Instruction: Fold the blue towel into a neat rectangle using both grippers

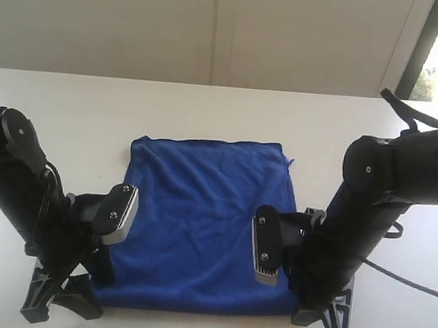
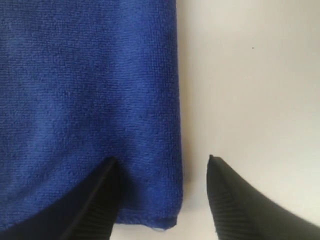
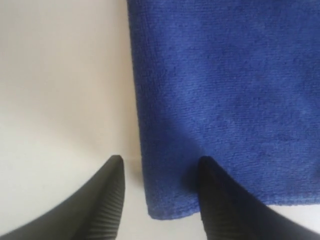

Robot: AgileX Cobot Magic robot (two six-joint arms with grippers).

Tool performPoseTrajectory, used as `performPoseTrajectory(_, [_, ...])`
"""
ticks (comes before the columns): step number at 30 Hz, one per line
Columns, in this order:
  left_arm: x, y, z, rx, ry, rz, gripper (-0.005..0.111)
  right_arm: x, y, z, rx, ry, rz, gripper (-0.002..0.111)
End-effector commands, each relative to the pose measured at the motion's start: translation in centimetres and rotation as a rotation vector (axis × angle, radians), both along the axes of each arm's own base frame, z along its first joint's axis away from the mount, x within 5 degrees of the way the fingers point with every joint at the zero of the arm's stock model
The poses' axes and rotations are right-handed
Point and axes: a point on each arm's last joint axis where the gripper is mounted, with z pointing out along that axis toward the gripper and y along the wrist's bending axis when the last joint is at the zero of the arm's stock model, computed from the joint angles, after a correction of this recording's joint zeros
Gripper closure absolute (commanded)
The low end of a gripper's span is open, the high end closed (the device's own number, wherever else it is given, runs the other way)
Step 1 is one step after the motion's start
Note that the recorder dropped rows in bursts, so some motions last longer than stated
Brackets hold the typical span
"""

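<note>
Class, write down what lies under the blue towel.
The white table shows on every side of the blue towel, so the towel rests on it. The tabletop directly beneath the cloth is covered, so nothing there can be checked.

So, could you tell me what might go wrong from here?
The left gripper and right gripper each straddle the near edge of the blue towel with open jaws; closing could pinch only a thin strip that slips out. The towel's far edge looks wavy, so the fold may end uneven.
</note>
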Motion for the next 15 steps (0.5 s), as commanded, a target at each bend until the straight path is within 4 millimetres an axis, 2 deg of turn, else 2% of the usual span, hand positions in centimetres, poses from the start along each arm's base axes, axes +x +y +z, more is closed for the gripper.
performPoseTrajectory(1, [-0.4,-0.1,-0.5,0.003,0.029,-0.006,0.049,-0.1,0.1,-0.5,0.004,0.016,0.003,0.065])
performPoseTrajectory(6, [-0.4,-0.1,-0.5,0.003,0.031,-0.007,0.051,-0.1,0.2,-1.8,-0.008,0.068,-0.001,0.070])
performPoseTrajectory(11, [-0.4,0.0,-0.6,0.014,0.029,-0.019,0.063,-0.1,0.2,-2.2,-0.013,0.087,-0.002,0.085])
performPoseTrajectory(15, [-0.4,0.1,-0.8,0.022,0.035,-0.022,0.088,-0.5,0.1,-2.2,-0.017,0.123,0.004,0.102])
